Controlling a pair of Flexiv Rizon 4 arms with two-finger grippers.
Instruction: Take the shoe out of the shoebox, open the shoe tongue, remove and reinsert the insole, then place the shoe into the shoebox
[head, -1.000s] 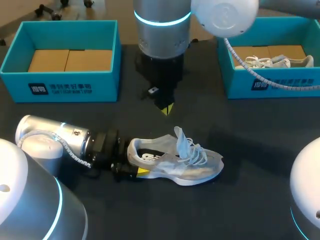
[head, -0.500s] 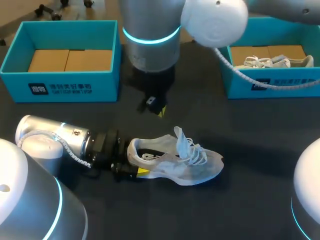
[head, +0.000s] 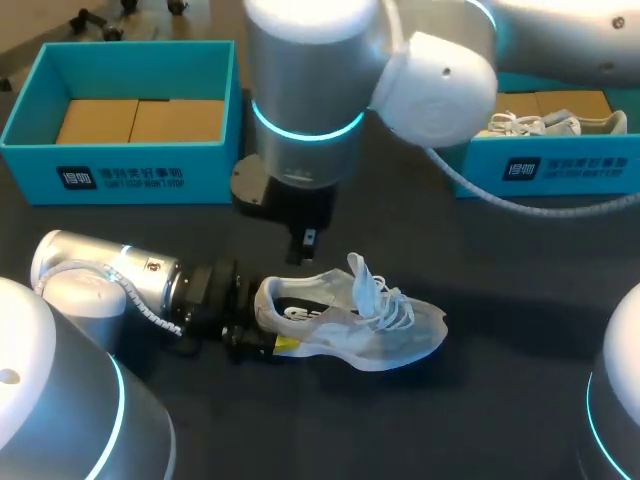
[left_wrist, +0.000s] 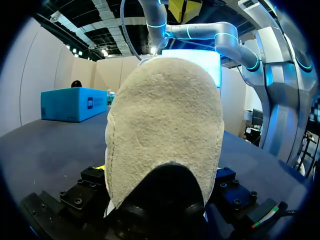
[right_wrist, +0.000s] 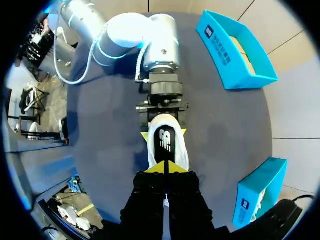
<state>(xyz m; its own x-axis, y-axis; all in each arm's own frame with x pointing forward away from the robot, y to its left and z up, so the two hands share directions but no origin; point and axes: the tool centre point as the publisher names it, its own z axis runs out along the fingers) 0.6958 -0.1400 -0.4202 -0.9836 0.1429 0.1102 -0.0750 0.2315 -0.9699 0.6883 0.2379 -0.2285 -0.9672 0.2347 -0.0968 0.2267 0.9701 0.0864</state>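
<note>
The shoe (head: 350, 325) lies on its sole in the middle of the dark tabletop (head: 500, 400). It is out of the blue shoebox (head: 120, 170), which stands well apart at the far left. The shoe's long way runs across the tabletop, with the heel toward my left arm and the toe pointing to my right side. The left pincer (right_wrist: 164, 134) is clamped on the heel, one yellow tip on each side, so it holds the shoe steady. The right arm comes in from the right and reaches past the middle. The right pincer (right_wrist: 165, 167) hangs above the shoe, and its two yellow tips are pressed together with nothing in them. Seen from that wrist, the shoe sits right under the tips and runs straight ahead of them, in line with the fingers. The dark insole (right_wrist: 165, 140) shows in the shoe's mouth just ahead of the tips. I think the right pincer is the one free to go down into the shoe, because the left one is busy holding.
</note>
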